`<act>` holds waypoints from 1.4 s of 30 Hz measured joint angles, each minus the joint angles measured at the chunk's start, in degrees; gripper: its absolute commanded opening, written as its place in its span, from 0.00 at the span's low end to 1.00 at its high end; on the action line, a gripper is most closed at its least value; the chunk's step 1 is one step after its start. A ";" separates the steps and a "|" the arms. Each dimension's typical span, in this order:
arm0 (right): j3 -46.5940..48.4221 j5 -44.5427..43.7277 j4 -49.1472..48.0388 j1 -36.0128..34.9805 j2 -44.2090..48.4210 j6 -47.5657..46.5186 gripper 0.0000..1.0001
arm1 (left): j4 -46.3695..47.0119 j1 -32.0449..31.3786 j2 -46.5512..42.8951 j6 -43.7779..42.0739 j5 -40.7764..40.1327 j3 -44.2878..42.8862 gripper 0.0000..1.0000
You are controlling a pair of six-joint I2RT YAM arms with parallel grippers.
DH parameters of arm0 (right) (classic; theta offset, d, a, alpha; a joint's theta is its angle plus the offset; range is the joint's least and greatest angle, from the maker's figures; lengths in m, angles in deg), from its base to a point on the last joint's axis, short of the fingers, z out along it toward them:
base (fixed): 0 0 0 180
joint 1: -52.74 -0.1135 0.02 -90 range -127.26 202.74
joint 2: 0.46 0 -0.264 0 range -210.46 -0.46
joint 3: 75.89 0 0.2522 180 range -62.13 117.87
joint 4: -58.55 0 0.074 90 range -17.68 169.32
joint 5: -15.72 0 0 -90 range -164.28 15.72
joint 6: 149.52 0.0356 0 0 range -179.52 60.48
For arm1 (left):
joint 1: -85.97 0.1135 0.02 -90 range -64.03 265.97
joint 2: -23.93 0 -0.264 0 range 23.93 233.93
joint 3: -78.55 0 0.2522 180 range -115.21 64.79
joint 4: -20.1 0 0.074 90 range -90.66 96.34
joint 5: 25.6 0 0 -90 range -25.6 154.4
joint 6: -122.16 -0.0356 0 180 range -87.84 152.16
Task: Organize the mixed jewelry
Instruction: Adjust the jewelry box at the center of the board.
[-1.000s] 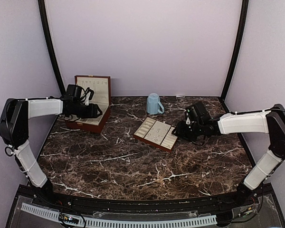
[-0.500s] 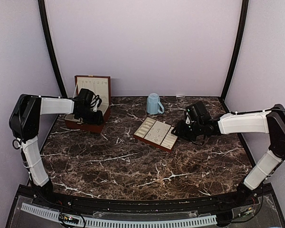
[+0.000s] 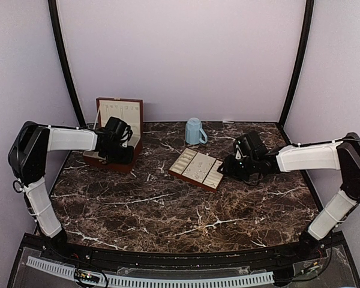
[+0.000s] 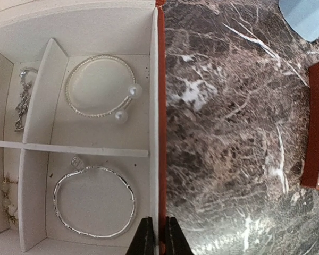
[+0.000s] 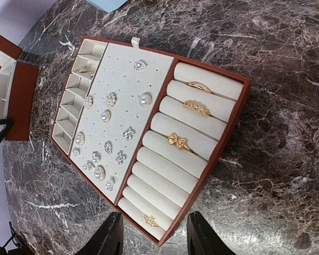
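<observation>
My left pincer (image 4: 159, 226) was clamped on the wooden box (image 4: 160, 106) wall, bottom centre of its view. My right pincer (image 5: 155, 218) stood apart below the tray (image 5: 119, 56) of mixed jewelry (image 5: 144, 99).

Left tool (image 4: 158, 239) pinched shut; right tool (image 5: 155, 236) spread.

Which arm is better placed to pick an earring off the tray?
Right, probably: the right gripper hovers open at the tray edge, earrings just ahead. The left gripper is clamped on the wooden box wall.
</observation>
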 measured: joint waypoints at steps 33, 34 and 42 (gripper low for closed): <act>-11.28 -0.11 -0.63 0.00 13.86 -1.90 0.43 | 3.02 -34.97 0.42 43.19 -9.22 1.38 0.07; -11.37 -0.11 -0.50 0.00 14.19 -1.95 0.44 | 3.39 -35.39 0.81 43.39 -9.11 1.01 0.10; -11.74 2.16 1.29 -0.66 19.12 -4.24 0.50 | 6.91 -37.29 1.44 42.99 -6.62 0.09 0.47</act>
